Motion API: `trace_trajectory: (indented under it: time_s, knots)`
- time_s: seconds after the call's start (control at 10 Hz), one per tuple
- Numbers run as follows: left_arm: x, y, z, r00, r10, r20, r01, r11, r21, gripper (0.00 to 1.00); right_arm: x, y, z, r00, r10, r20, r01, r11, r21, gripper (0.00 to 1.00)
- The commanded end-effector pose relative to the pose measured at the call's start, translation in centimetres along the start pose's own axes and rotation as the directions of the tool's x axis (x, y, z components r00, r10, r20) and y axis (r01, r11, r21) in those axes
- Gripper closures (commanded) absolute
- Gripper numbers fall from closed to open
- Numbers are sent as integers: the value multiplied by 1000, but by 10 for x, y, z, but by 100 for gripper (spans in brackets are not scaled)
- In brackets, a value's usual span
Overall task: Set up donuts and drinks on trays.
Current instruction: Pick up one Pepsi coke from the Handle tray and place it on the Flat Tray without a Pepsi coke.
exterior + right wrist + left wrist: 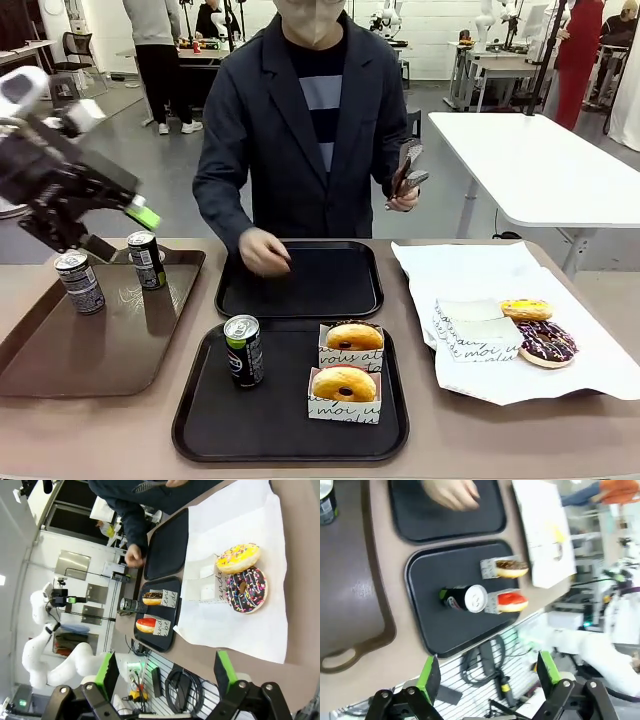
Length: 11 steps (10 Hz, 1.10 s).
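Note:
The near black tray (pixel 200 420) holds a dark can (pixel 243 350) and two glazed donuts in paper holders (pixel 354 340) (pixel 344 387). A person's hand (pixel 263 252) hovers over the bare far black tray (pixel 340 290). Two more cans (pixel 78 282) (pixel 146 260) stand on the brown tray. A yellow sprinkled donut (pixel 526 309) and a chocolate donut (pixel 547 342) lie on white paper. My left gripper (pixel 135 210) (pixel 487 675) hangs open high above the brown tray, holding nothing. My right gripper (pixel 165 672) is open high above the table, with both paper donuts (pixel 237 558) (pixel 246 590) below.
The glossy brown tray (pixel 60 350) takes up the left of the table. White paper (pixel 560 380) with loose paper holders (pixel 470 325) covers the right. The person's other hand holds tongs (pixel 408 175) above the table's far edge. A white table (pixel 540 160) stands behind on the right.

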<state>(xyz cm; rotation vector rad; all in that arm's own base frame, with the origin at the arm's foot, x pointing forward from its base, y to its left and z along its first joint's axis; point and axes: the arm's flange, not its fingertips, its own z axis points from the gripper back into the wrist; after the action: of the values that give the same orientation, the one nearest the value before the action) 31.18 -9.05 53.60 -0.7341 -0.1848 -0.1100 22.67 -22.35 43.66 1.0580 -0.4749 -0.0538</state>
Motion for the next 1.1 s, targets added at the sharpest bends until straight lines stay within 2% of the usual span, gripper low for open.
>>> trace_trajectory:
  time_s: [0.0, 0.1, 0.2, 0.4, 0.6, 0.8, 1.0]
  knots:
    - [-6, 45, 6, 1000, 4, -3, -5, 983, -183, 0, 2, 0, 0, 1000, 17, 17, -17, 1000, 21, 0]
    - [5, 61, 19, 1000, 7, 28, -1, 976, -216, 0, 2, 0, 0, 1000, 17, 17, -17, 1000, 21, 0]
    - [-1, 85, 27, 997, 57, 55, -41, 963, -265, 0, 2, 0, 0, 1000, 17, 17, -17, 1000, 21, 0]
    - [4, 138, 36, 981, 184, 55, -156, 931, -331, 0, 2, 0, 0, 1000, 17, 17, -17, 1000, 21, 0]
    - [-9, 178, 42, 964, 256, 72, -212, 905, -370, 0, 2, 0, 0, 1000, 17, 17, -17, 1000, 21, 0]
    - [-22, 180, 59, 958, 264, 112, -220, 927, -304, 0, 2, 0, 0, 1000, 17, 17, -17, 1000, 21, 0]
    - [-31, 172, 75, 942, 304, 144, -277, 944, -178, 0, 2, 0, 0, 1000, 17, 17, -17, 1000, 21, 0]
